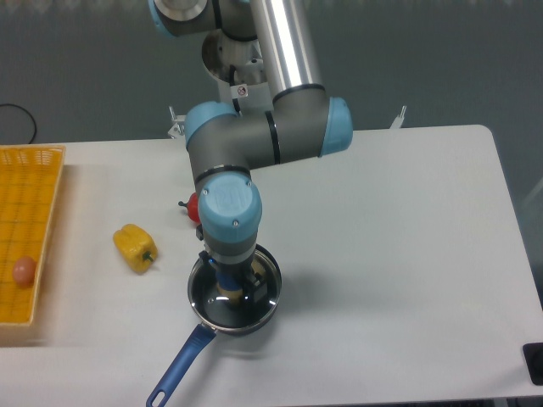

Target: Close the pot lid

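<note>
The black pot [206,315] stands near the table's front edge, its long blue handle [178,366] pointing to the lower left. The glass lid [222,299] lies flat on the pot, showing bright reflections. My gripper [242,287] hangs straight down over the lid's middle, mostly hidden under the blue wrist. One dark finger [261,292] shows to the right, spread away from the centre, so the gripper looks open. The wrist hides the lid's knob.
A yellow pepper [136,247] lies left of the pot. A red pepper [193,207] sits just behind the arm's wrist. A yellow basket [34,212] at the left edge holds an egg [24,270]. A dark object sits at the bottom right corner.
</note>
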Controlling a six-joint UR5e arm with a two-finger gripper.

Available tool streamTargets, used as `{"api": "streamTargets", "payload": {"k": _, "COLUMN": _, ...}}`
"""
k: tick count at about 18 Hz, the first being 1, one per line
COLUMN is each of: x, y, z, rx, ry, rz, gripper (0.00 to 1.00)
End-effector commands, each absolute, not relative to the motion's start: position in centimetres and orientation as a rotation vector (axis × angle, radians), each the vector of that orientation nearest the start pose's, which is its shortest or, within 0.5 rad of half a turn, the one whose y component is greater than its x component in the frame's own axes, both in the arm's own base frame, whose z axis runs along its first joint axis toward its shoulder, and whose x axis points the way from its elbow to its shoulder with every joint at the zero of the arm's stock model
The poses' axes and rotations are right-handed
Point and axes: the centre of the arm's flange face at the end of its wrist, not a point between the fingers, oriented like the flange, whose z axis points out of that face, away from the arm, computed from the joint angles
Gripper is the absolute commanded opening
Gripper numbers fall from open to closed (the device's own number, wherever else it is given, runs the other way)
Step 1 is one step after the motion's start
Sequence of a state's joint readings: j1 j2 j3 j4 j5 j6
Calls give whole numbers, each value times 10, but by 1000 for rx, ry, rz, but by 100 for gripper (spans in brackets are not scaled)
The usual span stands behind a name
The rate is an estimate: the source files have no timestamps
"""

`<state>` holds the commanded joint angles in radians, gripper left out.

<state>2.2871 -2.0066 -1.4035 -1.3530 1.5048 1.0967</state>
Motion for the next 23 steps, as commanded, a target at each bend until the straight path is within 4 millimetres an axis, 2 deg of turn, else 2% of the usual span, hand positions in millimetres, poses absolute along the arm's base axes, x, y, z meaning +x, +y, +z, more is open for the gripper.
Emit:
{"api": "streamTargets", "payload": {"k": 3, "x": -342, "y": 554, "z": 361, "rx": -3032, "ry": 645, "rz": -85, "gripper": 100}}
{"api": "streamTargets", "payload": {"k": 7, "x": -383, "y": 501, "z": 369, "rx": -2987, "ry": 810, "rz": -69, "gripper": 100}}
{"api": "streamTargets", "payload": {"k": 9, "x": -409, "y": 473, "z": 370, "rx": -2954, "ry": 917, "rz": -61, "gripper": 100}}
{"api": "streamTargets", "payload": {"k": 12, "x": -462, "y": 421, "z": 374, "rx": -2916, "ry": 1017, "rz": -41, "gripper": 100}}
{"api": "streamTargets", "payload": {"k": 15, "x": -501, "y": 375, "z": 370, "rx": -2861, "ry": 1171, "rz": -40, "gripper": 100}}
{"api": "streamTargets", "payload": {"k": 18, "x": -528, "y": 339, "z": 357, "rx": -2844, "ry": 1270, "rz": -62, "gripper": 100}}
{"api": "streamTargets", "payload": {"k": 20, "x": -540, "y": 328, "z": 341, "rx": -2856, "ry": 1298, "rz": -103, "gripper": 100}}
{"api": "streamTargets", "payload": {"k": 23, "x": -559, "y": 318, "z": 324, "rx": -2914, "ry": 1323, "rz": -72, "gripper": 100}}
